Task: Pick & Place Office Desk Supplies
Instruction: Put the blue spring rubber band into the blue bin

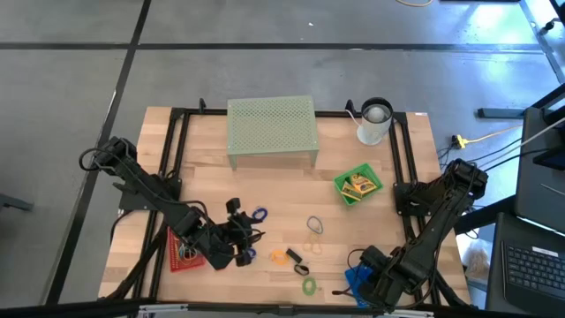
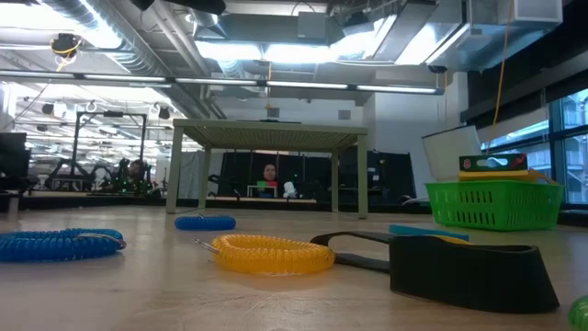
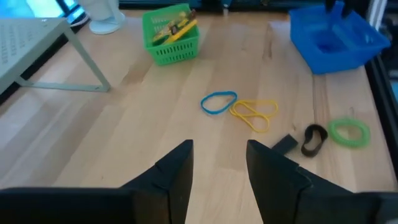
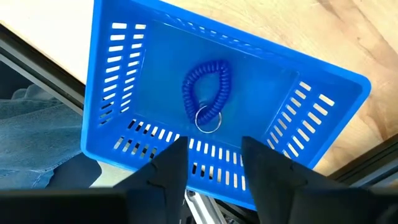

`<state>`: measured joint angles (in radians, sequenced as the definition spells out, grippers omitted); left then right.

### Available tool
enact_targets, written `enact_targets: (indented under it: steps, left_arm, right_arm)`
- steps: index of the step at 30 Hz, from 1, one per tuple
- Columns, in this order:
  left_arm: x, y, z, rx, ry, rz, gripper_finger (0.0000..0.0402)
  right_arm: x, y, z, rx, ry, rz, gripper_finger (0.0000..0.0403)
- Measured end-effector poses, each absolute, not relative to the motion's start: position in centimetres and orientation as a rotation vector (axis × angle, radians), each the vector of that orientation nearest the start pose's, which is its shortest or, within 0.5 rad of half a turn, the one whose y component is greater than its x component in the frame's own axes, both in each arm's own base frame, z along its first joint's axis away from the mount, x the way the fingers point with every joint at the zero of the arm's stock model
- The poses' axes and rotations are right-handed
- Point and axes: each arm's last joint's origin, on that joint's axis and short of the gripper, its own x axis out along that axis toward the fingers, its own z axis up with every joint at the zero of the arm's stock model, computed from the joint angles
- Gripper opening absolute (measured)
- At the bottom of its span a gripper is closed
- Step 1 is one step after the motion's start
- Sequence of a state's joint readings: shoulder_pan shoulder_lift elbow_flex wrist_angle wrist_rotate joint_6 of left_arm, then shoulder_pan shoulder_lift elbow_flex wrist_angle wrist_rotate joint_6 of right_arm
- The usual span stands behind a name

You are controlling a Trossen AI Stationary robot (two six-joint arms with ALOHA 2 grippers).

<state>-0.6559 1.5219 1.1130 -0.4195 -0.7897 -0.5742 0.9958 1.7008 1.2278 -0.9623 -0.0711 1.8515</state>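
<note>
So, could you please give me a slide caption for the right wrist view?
Right pincer open above the blue tray, a blue coil ring lying inside.

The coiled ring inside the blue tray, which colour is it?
Blue, the coiled ring matches the blue tray; the right wrist view shows it best.

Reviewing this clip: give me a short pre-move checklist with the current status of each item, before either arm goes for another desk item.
1. Right gripper released its load: ok, fingers apart above the blue tray.
2. Blue coil ring inside the tray: ok, lying on its floor.
3. Left gripper empty: ok, fingers open over bare wood.
4. Items left on the table: not ok, blue band, yellow band and green ring lie loose.
5. Green basket upright: ok.
6. Red tray contents: cannot tell.
</note>
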Motion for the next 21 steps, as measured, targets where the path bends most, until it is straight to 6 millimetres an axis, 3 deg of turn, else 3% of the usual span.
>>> enact_targets:
  steps: [5,11,15,21]
  left_arm:
    - [27.3,-17.3,24.5,0.008,0.674,0.196,0.016]
    - [29.5,-16.5,20.8,0.081,0.832,0.151,0.0188]
    - [30.7,-15.2,18.3,0.163,0.955,0.13,0.0193]
    - [32.1,-12.4,14.4,0.126,1.165,0.149,0.0181]
  right_arm:
    - [16.8,26.4,21.1,0.784,1.515,-0.551,0.0168]
    - [16.8,26.4,21.1,0.785,1.515,-0.55,0.0164]
    - [16.8,26.4,21.1,0.788,1.541,-0.546,0.0158]
    - [16.8,26.4,21.1,0.788,1.544,-0.545,0.0151]
